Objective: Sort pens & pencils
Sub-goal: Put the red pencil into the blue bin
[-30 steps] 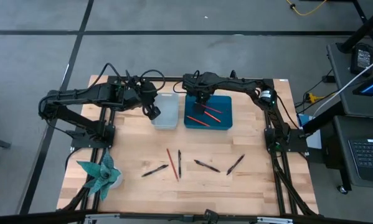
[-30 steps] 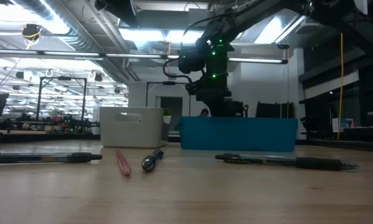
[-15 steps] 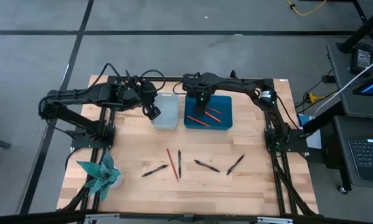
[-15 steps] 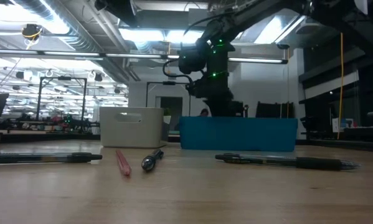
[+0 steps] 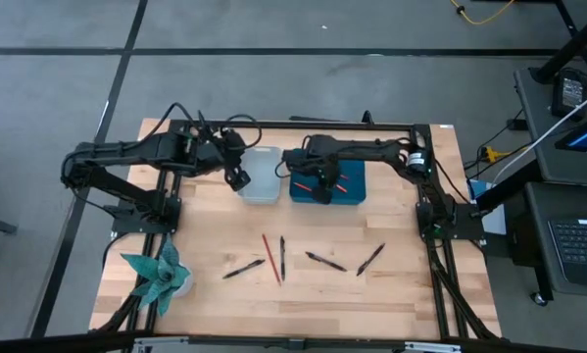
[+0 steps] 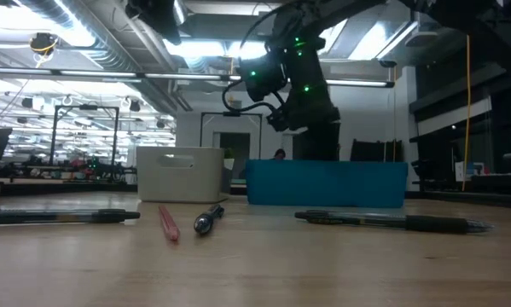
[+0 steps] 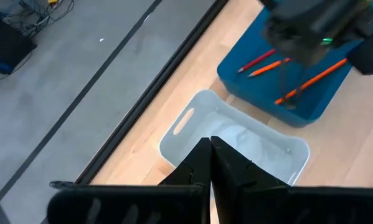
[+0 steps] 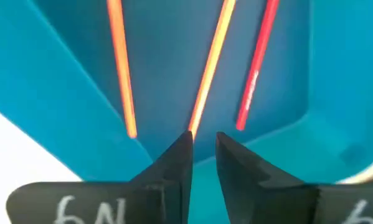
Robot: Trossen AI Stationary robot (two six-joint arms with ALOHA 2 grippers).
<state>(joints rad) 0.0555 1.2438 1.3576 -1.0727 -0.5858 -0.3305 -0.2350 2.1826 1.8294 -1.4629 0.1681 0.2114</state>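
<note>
Right gripper [image 8: 203, 144] over blue bin [image 5: 349, 188]

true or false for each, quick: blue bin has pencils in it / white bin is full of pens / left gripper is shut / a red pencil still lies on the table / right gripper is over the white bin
1. The blue bin holds pencils. True: three orange and red ones lie inside.
2. The white bin is full of pens. False: nothing shows inside it.
3. The left gripper is shut. True: its fingers meet above the white bin.
4. A red pencil lies on the table. True, among four dark pens.
5. The right gripper is over the white bin. False: it is over the blue bin, fingers slightly apart and holding nothing.
</note>
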